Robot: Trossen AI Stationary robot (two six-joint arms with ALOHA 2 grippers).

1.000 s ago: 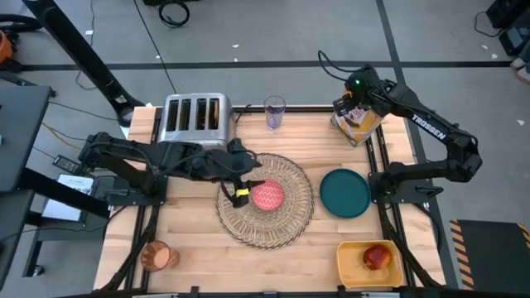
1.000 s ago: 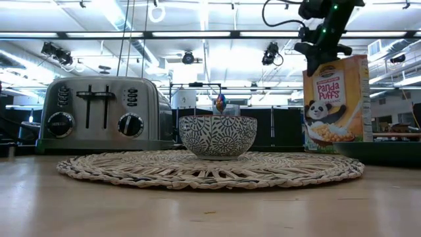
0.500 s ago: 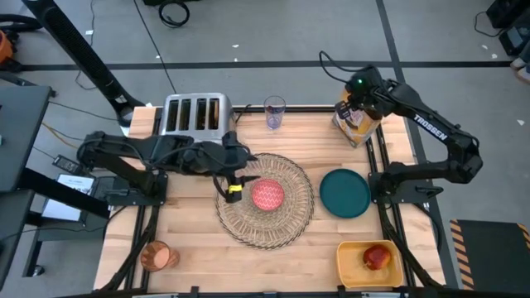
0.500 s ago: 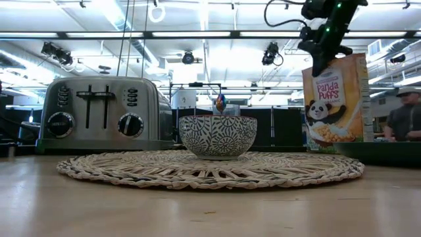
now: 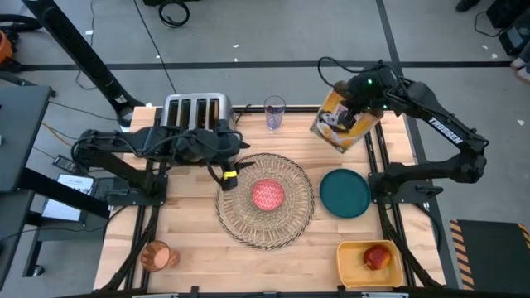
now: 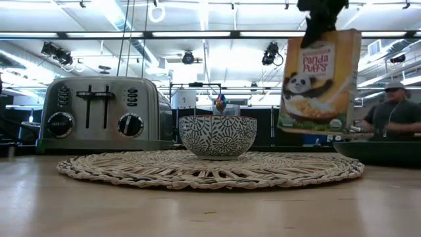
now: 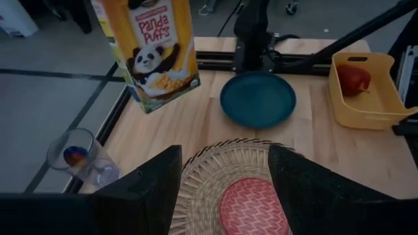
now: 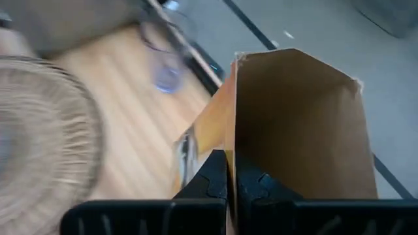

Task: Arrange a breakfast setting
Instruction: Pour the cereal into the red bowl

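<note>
Cereal box (image 5: pixel 344 118) apparently airborne, tilted

The bowl (image 5: pixel 267 195) sits on the placemat (image 5: pixel 266 199), with the plate (image 5: pixel 344 193) to its right. The toaster (image 5: pixel 196 115) stands behind; the apple (image 5: pixel 377 257) lies in the tub (image 5: pixel 369 264).

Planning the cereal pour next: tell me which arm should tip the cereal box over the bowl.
Right. Its end effector is shut on the open cereal box, lifted and tilted off the table. The left end effector is open and empty beside the bowl on the placemat.
</note>
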